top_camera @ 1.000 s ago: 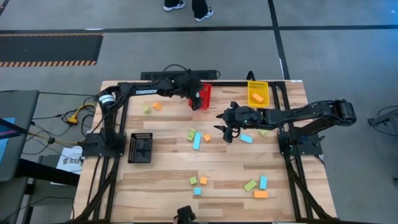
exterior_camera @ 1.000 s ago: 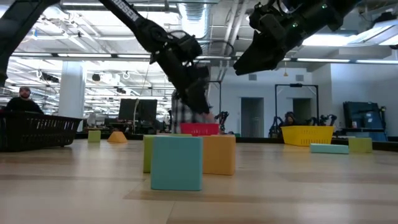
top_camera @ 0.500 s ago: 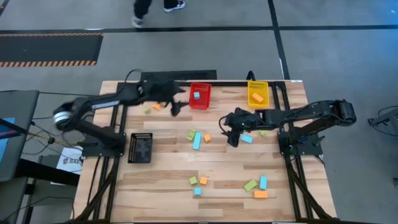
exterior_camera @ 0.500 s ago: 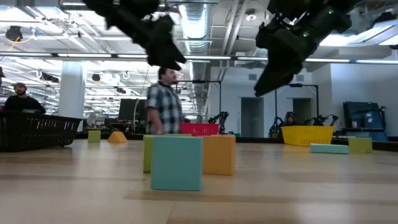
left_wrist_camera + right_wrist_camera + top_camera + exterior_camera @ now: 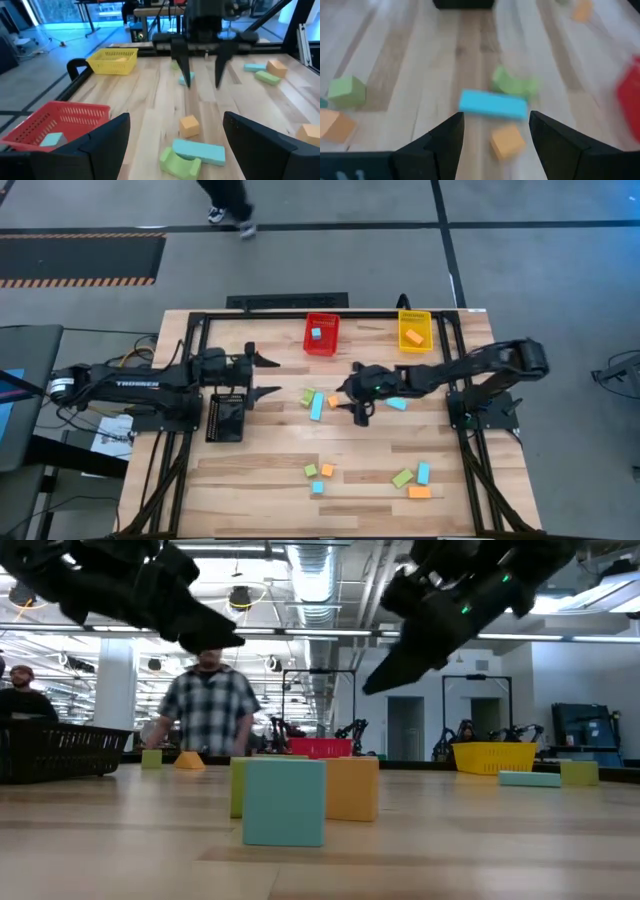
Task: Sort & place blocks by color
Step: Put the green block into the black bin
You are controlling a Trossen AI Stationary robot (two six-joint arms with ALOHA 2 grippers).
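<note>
Three blocks lie together mid-table: a green one (image 5: 308, 396), a light blue bar (image 5: 317, 407) and an orange cube (image 5: 333, 401). My right gripper (image 5: 352, 392) hovers open just to their right, pointing at them; its wrist view shows the blue bar (image 5: 493, 105) ahead between the fingers. My left gripper (image 5: 266, 375) hangs open over the table left of the cluster, facing it (image 5: 199, 151). A blue block (image 5: 316, 333) lies in the red bin (image 5: 321, 345). An orange block (image 5: 414, 336) lies in the yellow bin (image 5: 415, 320). Several more blocks (image 5: 402, 478) lie near the near edge.
A black bin (image 5: 226, 417) stands near the table's left edge, just beside my left arm. One blue block (image 5: 397, 403) lies by my right arm. A person in a plaid shirt (image 5: 208, 715) stands beyond the far edge. Bare wood (image 5: 260, 465) lies between the cluster and the near-edge blocks.
My left arm has swung away from the red bin, toward the table's left and near side, and now points right at the centre cluster. A blue block that was covered then shows in the red bin. My right gripper has turned and shifted left toward the cluster.
</note>
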